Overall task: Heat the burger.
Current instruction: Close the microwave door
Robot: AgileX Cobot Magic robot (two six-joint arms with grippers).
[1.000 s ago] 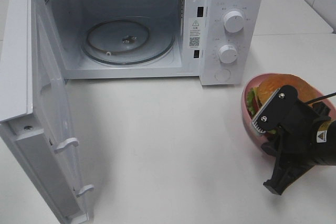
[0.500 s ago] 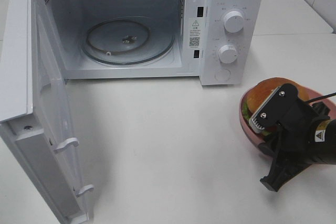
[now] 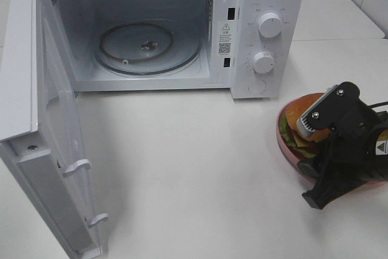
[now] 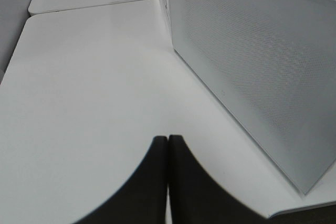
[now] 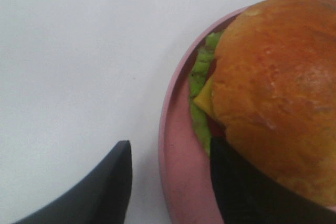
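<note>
The burger [image 3: 301, 112] [image 5: 273, 87], with a glossy brown bun, green lettuce and yellow cheese, sits on a pink plate [image 3: 287, 148] [image 5: 178, 156] at the right of the table, in front of the microwave's control panel. My right gripper [image 3: 313, 161] [image 5: 170, 182] is open and straddles the plate's near rim. One finger [image 5: 113, 184] is outside the plate over the table. The other finger [image 5: 231, 177] is inside, against the burger's side. My left gripper [image 4: 168, 150] is shut with nothing in it and does not show in the exterior high view.
A white microwave [image 3: 260, 28] stands at the back with its door [image 3: 54, 137] swung wide open to the left. Its glass turntable [image 3: 148, 47] is bare. The left wrist view shows the microwave's perforated door [image 4: 252, 66] close by. A table seam runs at the far right.
My right gripper has shifted to the right. The plate with the burger, tilted up a second ago, now lies flatter and lower.
</note>
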